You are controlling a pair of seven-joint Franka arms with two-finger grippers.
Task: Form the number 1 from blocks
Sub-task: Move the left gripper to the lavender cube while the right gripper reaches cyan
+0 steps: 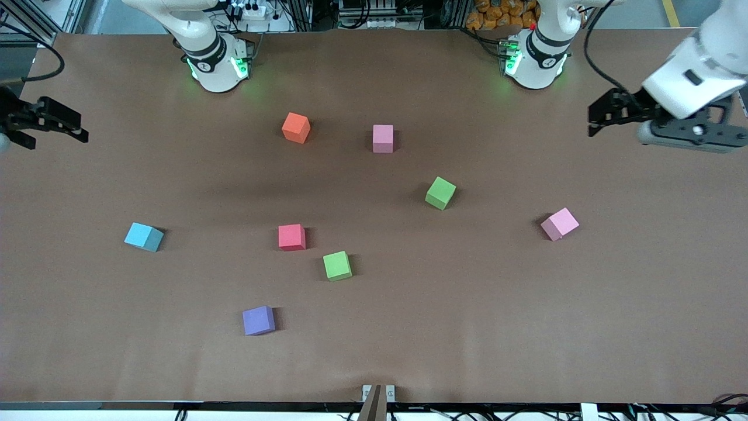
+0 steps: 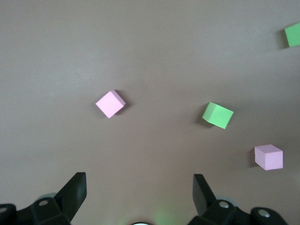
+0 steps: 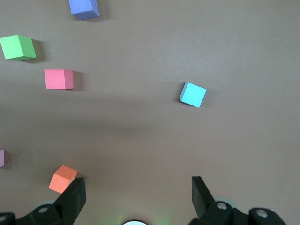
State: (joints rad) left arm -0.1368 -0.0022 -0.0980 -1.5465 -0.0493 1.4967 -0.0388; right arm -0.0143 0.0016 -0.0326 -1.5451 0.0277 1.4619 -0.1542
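Working over a plain brown tabletop [image 1: 526, 321], with both arm bases standing along its farther edge. Carrying eight small matte cubes, all lying separately and touching nothing but the surface.

Lying farthest from the front camera: orange cube [image 1: 295, 127] and, beside it toward the left arm's end, first pink cube [image 1: 383, 138]. Sitting nearer to the camera than the first pink cube, and turned at an angle: first green cube [image 1: 440, 193]. Resting nearer again and well toward the left arm's end, also turned: second pink cube [image 1: 559, 224]. Lying near mid-table: red cube [image 1: 291, 237], with second green cube [image 1: 337, 265] just beside it and slightly nearer to the camera. Sitting well apart toward the right arm's end: light blue cube [image 1: 144, 237]. Lying nearest to the camera: purple cube [image 1: 258, 320].

Hovering over the left arm's end of the tabletop: left tool [image 1: 593, 120], fingers spread wide and gripping nothing. Looking down past its fingers in the left wrist view onto the second pink cube [image 2: 110, 104].

Hovering over the right arm's end of the tabletop: right tool [image 1: 79, 130], fingers likewise spread and gripping nothing. Showing the light blue cube [image 3: 193, 94] in the right wrist view.
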